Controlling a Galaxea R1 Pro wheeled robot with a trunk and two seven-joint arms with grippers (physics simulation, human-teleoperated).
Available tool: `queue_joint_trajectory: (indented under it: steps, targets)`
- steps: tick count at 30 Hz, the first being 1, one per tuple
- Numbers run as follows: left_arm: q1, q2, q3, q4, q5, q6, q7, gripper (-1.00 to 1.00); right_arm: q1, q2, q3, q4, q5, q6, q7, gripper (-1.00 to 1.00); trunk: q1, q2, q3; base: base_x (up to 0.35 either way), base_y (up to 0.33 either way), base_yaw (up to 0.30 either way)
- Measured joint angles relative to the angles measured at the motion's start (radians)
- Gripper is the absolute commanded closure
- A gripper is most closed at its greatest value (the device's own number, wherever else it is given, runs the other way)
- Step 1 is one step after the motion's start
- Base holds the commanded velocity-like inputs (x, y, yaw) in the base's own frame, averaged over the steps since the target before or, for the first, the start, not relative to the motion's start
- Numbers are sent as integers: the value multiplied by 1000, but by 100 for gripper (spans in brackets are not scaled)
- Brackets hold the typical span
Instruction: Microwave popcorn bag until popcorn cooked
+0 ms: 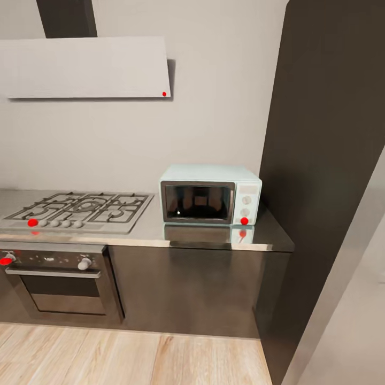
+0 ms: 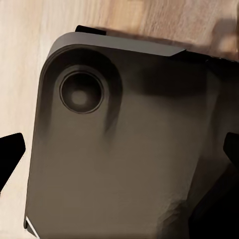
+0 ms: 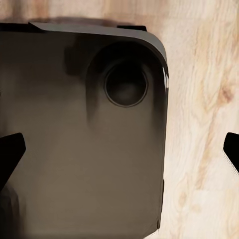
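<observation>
Both grippers hang spread-fingered over the robot's dark rounded base (image 2: 119, 164) and pale wood floor (image 3: 204, 124): left gripper (image 2: 119, 149), right gripper (image 3: 119, 149). Way beyond, the boxy pale-blue microwave (image 1: 210, 194) sits door-closed on the shiny grey countertop (image 1: 214, 238), beside the grated hob (image 1: 80, 209).

Bare countertop (image 1: 155, 227) (before microwave (image 1: 210, 194)), cabinet (image 1: 326, 160) alongside
</observation>
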Motion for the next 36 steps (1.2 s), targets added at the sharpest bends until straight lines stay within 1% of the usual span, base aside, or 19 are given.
queue_joint_trajectory:
  steps: [14,16,18,24,30,36]
  targets:
    - [0,0,0,1,-1,0,0,-100,0,0,-1,0,0,1,-1,-100,0,0,0,315,0,0]
    - [0,-2,4,-2,3,0,1,-100,-6,4,5,-5,5,6,-4,-100,1,0,0,0,0,0]
    - [0,-2,4,-2,3,0,1,-100,2,-4,11,-16,15,-2,6,-100,1,0,0,0,0,0]
    - [0,-2,3,-2,3,0,1,-100,35,-7,7,-47,30,-37,30,-100,0,0,0,0,0,0]
    - [0,-2,4,-2,1,0,1,-100,41,-7,7,-53,33,-69,32,-100,1,0,0,-46,8,0]
    - [0,-2,4,-2,1,-1,0,-100,41,-3,10,-54,34,-69,25,-100,1,0,0,-184,78,0]
